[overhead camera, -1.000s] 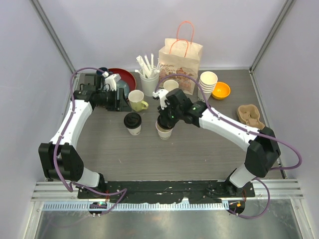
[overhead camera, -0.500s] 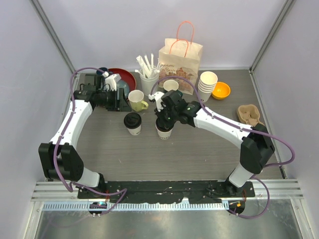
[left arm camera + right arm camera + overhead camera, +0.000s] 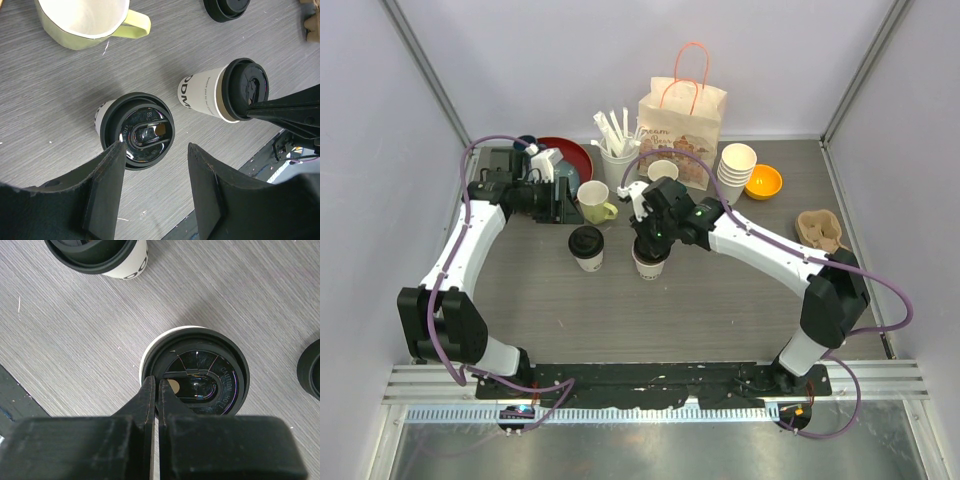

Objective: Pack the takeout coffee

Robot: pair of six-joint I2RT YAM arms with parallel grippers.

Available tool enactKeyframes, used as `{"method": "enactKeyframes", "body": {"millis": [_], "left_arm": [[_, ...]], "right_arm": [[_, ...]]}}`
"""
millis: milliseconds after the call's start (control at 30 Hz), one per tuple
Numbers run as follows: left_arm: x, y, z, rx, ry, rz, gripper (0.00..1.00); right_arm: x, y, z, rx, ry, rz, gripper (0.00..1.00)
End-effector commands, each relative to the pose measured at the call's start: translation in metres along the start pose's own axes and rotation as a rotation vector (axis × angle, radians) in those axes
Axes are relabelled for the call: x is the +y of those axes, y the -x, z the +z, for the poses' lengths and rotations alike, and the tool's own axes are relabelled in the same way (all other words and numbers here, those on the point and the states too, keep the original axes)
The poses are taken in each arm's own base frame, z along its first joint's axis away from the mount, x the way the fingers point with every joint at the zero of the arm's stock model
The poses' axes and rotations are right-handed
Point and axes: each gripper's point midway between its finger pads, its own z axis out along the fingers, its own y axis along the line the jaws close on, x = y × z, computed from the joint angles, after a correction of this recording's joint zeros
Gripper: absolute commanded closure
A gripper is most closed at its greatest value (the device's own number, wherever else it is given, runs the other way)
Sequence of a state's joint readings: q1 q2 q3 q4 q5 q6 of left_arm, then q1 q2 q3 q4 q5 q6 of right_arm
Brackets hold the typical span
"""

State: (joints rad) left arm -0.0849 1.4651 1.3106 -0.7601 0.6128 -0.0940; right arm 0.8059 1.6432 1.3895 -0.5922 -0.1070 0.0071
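Right, both takeout coffees stand upright mid-table, near each other but apart: the left cup [image 3: 586, 248] and the right cup [image 3: 200, 357], each under a black lid. My right gripper [image 3: 155, 384] has its fingers pressed flat together, with the tips touching the near rim of the right cup's lid and nothing pinched between them. My left gripper [image 3: 156, 147] hangs beside the left cup, fingers spread and empty. That cup's lid shows between them in the wrist view. A yellow-green mug [image 3: 592, 200] sits just behind the left cup. Farther back I see a paper bag [image 3: 680, 120], a stack of lidless cups [image 3: 737, 165] and an orange bowl [image 3: 763, 181]. A cardboard cup carrier [image 3: 822, 232] lies near the table's right edge.
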Motion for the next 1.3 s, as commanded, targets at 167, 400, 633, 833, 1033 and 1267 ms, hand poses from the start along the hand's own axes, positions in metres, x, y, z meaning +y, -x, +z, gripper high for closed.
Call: {"method": "enactKeyframes", "body": {"millis": [167,400,633,833,1033,1267], "left_arm": [[-0.007,0.007,-0.004,-0.019,-0.023,0.018,0.44],[-0.006,0.006,-0.004,-0.017,-0.020,0.019,0.44],[-0.006,0.006,-0.004,-0.018,-0.020,0.021,0.44],[-0.006,0.005,-0.004,-0.016,-0.021,0.021,0.44],[-0.006,0.004,-0.004,-0.016,-0.023,0.021,0.44],[-0.005,0.005,-0.006,-0.025,-0.002,0.033,0.44]], "right_arm": [[0.013,0.004,0.000,0.004,0.029,-0.023,0.99],[0.009,-0.002,0.010,0.020,0.010,-0.022,0.99],[0.011,-0.003,0.016,0.017,0.027,-0.021,0.99],[0.008,-0.001,0.016,0.014,0.010,-0.021,0.99],[0.006,-0.010,0.022,0.035,-0.002,-0.012,0.99],[0.007,-0.022,0.022,0.044,0.004,0.009,0.89]]}}
